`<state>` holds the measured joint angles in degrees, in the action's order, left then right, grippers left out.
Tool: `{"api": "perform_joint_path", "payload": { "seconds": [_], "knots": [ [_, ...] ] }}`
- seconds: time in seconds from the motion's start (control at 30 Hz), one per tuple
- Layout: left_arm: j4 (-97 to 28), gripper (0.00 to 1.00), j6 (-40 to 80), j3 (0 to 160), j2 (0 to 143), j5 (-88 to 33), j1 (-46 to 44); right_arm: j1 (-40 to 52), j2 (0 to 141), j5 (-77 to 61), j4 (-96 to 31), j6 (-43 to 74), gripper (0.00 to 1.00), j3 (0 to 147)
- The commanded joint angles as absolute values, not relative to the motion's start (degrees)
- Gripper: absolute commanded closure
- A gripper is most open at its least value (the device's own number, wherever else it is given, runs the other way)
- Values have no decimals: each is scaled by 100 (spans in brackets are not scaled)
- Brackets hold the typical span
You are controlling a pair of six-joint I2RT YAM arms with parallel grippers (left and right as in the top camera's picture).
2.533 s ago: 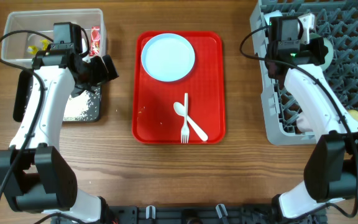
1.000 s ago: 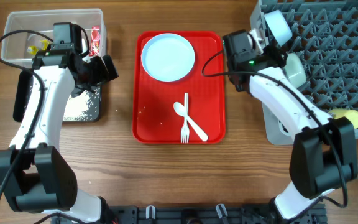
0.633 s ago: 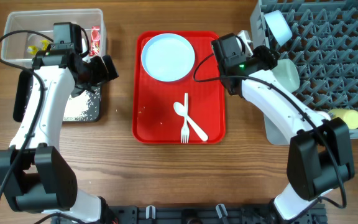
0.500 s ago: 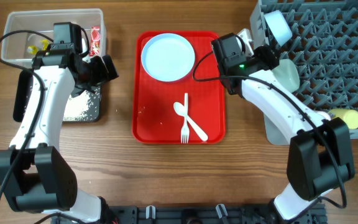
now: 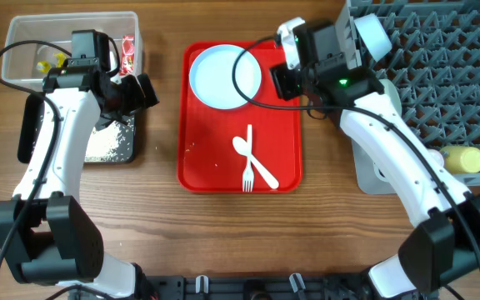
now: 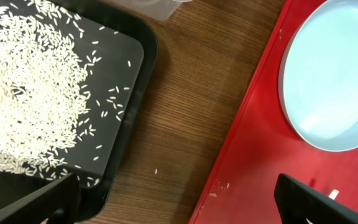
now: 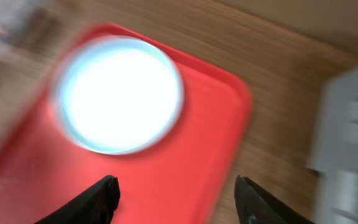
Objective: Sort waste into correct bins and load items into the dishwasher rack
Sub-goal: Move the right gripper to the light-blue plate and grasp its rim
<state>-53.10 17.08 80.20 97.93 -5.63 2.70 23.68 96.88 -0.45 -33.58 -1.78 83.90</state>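
The pale blue plate (image 5: 225, 77) (image 6: 337, 81) (image 7: 120, 93) lies at the far end of the red tray (image 5: 215, 162). A white fork (image 5: 247, 162) and spoon (image 5: 255, 162) lie crossed nearer the front. My right gripper (image 5: 280, 71) (image 7: 176, 202) hangs open and empty over the tray's right edge beside the plate. My left gripper (image 5: 140, 92) (image 6: 176, 205) is open and empty between the black tray (image 5: 111, 143) (image 6: 129, 81) of rice grains (image 6: 30, 99) and the red tray. The clear tub (image 5: 69, 42) holds scraps and a red-printed wrapper (image 5: 127, 54). The grey rack (image 5: 440, 92) holds bowls (image 5: 372, 35) and a yellow cup (image 5: 463, 158).
A few loose rice grains (image 6: 156, 170) lie on the wood between the black tray and the red tray, with crumbs (image 6: 222, 185) on the red tray's rim. The right wrist view is motion-blurred.
My right arm has swung left from the rack to the red tray's right edge, near the plate, its jaws opening wider. The left arm has not moved.
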Motion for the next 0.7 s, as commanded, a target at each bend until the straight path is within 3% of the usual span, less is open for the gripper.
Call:
{"api": "perform_joint_path", "payload": {
  "seconds": [0.0,0.33,0.43,0.67],
  "knots": [
    [-5299,0,1697,8058,9826,-506,285,2497,9631,-1000,-3321,543,37,8519],
    [-5299,0,1697,8058,9826,-506,285,2812,10374,-530,-3159,1227,36,8523],
    [-5299,0,1697,8058,9826,-506,285,2812,10777,-425,-2982,1448,47,8523],
    [-5299,0,1697,8058,9826,-506,285,2812,11528,-388,-2602,1347,42,8521]
  ]
}}
